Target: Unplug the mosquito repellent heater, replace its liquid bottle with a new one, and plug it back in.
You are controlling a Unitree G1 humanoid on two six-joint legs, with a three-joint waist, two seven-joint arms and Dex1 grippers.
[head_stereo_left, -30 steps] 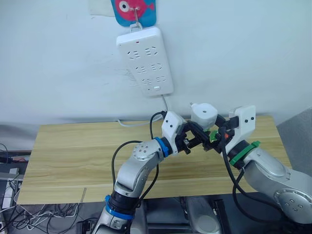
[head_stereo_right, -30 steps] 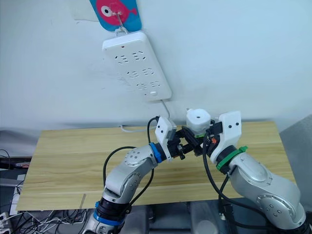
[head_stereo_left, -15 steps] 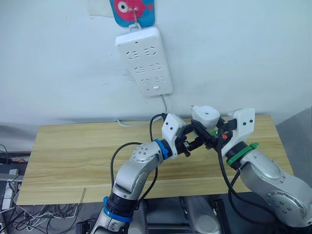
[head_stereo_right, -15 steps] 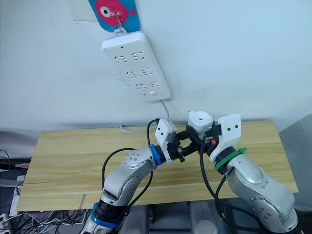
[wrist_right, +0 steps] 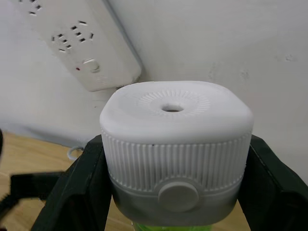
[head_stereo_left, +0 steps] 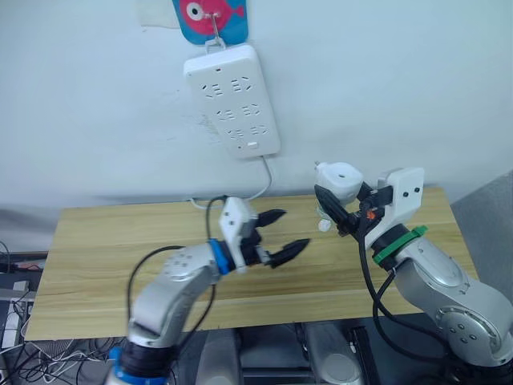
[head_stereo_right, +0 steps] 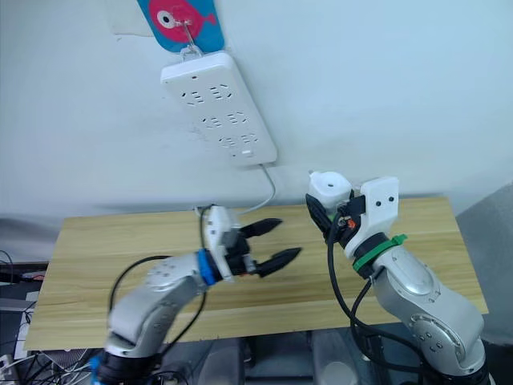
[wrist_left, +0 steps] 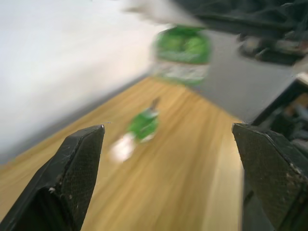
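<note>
White ribbed plastic heater [head_stereo_left: 339, 180] sits pinched in my right gripper [head_stereo_left: 346, 210], ready for the hanging strip [head_stereo_left: 232, 101] above; left gripper [head_stereo_left: 281, 235] spread.

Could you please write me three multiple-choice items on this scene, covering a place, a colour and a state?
1. Where is the heater?
A) in the right gripper, above the table
B) lying flat on the wood
C) on the floor

2. What colour is the band on the right arm?
A) red
B) green
C) yellow

3. How is the left gripper?
A) shut on a bottle
B) shut on a cable
C) open

Answers:
1 A: the black fingers clamp the heater's sides, and it sits clear of the wood.
2 B: a green ring wraps the arm just behind the white wrist block.
3 C: its two fingers stand wide apart with nothing between them.
</note>
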